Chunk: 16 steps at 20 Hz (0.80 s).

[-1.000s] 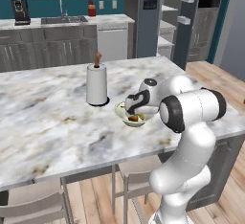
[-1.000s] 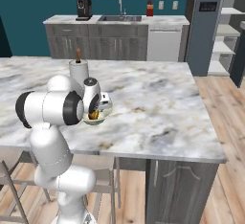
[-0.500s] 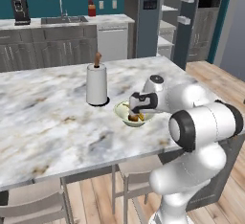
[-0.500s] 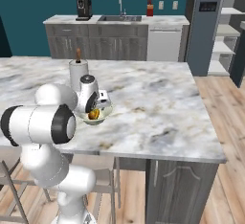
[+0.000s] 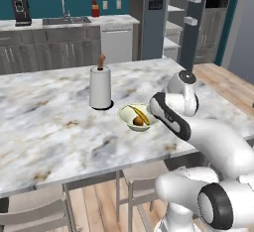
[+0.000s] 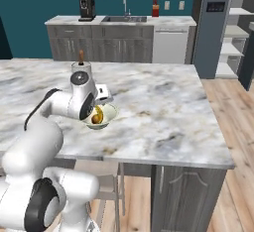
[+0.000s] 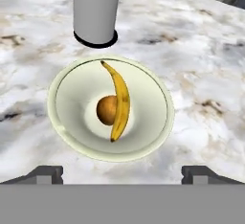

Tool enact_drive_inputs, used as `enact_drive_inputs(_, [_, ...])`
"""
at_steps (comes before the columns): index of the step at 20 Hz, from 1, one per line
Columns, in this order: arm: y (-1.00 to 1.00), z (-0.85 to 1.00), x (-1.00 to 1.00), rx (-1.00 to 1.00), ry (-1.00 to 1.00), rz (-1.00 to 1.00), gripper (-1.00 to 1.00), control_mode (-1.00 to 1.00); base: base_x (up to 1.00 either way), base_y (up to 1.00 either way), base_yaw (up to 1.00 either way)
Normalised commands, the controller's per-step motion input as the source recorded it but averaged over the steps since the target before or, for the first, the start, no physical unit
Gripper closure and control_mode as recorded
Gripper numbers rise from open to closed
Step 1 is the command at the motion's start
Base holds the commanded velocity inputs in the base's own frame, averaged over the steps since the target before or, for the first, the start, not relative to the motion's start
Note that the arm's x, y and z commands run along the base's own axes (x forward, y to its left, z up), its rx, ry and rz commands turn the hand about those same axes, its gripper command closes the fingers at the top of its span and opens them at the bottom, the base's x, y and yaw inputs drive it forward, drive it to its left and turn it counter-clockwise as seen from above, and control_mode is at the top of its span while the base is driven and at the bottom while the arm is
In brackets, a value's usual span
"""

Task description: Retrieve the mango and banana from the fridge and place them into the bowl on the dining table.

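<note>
On the dining table [image 7: 210, 74], banana [image 7: 120, 101] and mango [image 7: 107, 110] lie in the bowl [image 7: 64, 120], gripper [image 7: 122, 173] wide open, empty; task looks finished.

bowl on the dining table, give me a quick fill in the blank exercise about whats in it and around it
1. The banana lies in the ____.
2. The mango is ____ the banana.
3. The paper towel roll stands ____ on the dining table.
4. The gripper above the bowl is ____.

Missing words: bowl; touching; upright; open
</note>
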Motion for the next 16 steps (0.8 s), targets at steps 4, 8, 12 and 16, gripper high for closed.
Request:
enact_drive_inputs(4, [-0.54, 0.87, -1.0, 0.02, -0.29, -0.02, -1.0, -1.0, 0.0, 0.0, 0.0])
enact_drive_inputs(8, [-0.78, 0.71, -1.0, 0.06, -0.24, -0.03, -1.0, -1.0, 0.0, 0.0, 0.0])
enact_drive_inputs(12, [-0.87, 0.53, -1.0, 0.07, -0.19, -0.06, -1.0, -1.0, 0.0, 0.0, 0.0])
enact_drive_inputs(16, [-0.74, 0.56, -0.93, 0.06, -0.18, -0.05, -1.0, -1.0, 0.0, 0.0, 0.0])
